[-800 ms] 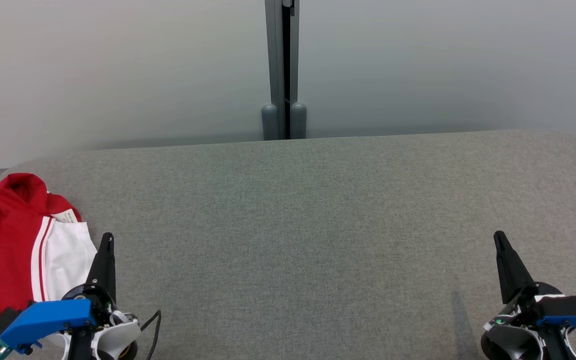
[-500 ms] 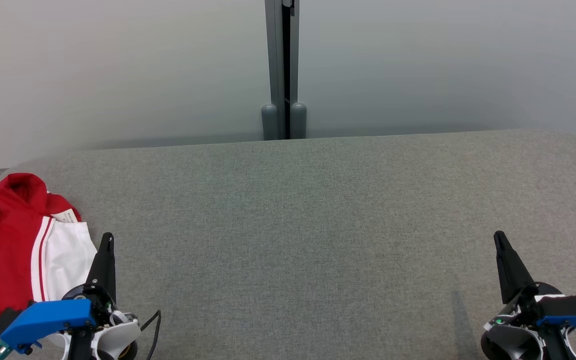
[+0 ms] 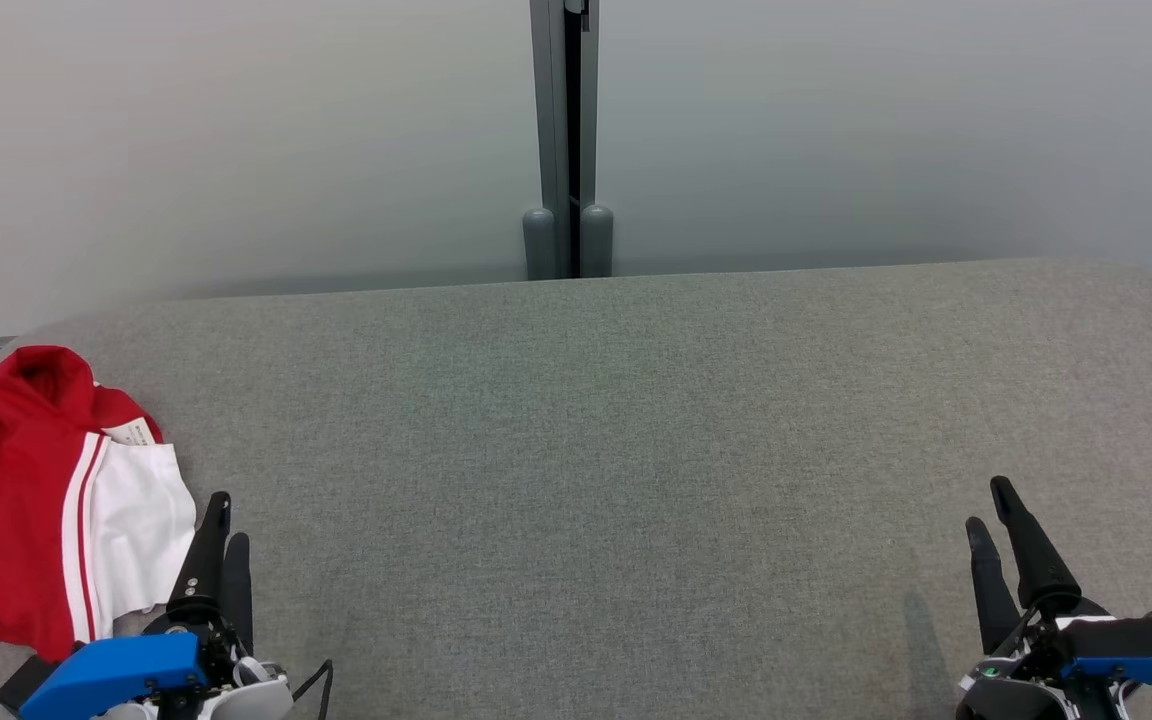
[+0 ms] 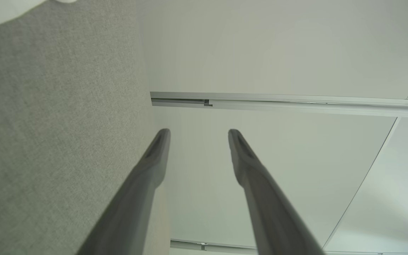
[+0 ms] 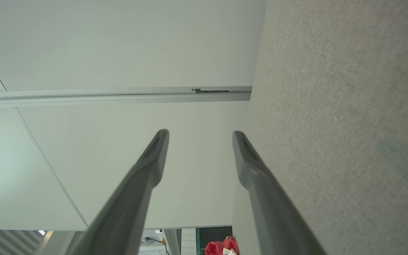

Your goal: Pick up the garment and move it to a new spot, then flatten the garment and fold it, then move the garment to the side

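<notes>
Red garment (image 3: 26,500) bunched at desk (image 3: 586,450) left edge, left end effector (image 3: 228,518) just beside it, prob. for pickup. It & right end effector (image 3: 986,502): part-open, empty.

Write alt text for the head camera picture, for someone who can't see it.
A crumpled red and white garment lies at the left edge of a grey fabric-covered table. The left gripper sits open beside its white part; the right gripper is open at the lower right, far from it. Pale wall panels and a grey post stand behind.
</notes>
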Controlling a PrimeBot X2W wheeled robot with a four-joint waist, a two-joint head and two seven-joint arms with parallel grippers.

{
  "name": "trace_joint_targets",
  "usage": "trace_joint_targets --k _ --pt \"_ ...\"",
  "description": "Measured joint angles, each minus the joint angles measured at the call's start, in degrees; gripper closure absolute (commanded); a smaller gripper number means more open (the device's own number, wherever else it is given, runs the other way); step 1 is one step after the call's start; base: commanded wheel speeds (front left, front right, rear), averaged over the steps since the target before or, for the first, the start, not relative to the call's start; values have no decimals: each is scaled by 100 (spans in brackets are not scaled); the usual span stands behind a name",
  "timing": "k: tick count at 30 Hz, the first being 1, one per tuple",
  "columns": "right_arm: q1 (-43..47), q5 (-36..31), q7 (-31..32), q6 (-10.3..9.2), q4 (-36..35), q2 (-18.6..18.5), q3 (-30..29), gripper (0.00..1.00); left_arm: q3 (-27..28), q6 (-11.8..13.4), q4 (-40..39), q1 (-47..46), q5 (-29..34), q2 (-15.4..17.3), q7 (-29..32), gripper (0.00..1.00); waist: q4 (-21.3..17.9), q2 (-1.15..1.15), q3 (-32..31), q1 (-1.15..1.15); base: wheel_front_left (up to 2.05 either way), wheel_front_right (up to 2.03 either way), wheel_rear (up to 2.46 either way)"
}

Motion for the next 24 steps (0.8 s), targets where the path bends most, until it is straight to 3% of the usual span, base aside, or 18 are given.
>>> trace_joint_targets --k 7,24 --pt "-9 -258 -209 0 -52 -35 141 0 -93 0 7 -12 289 24 -200 0 5 0 5 0 0 0 0" --pt "-49 -2022 -641 0 -19 -68 225 0 -131 0 109 -80 2291 47 -632 0 9 -1 19 0 0 0 0"
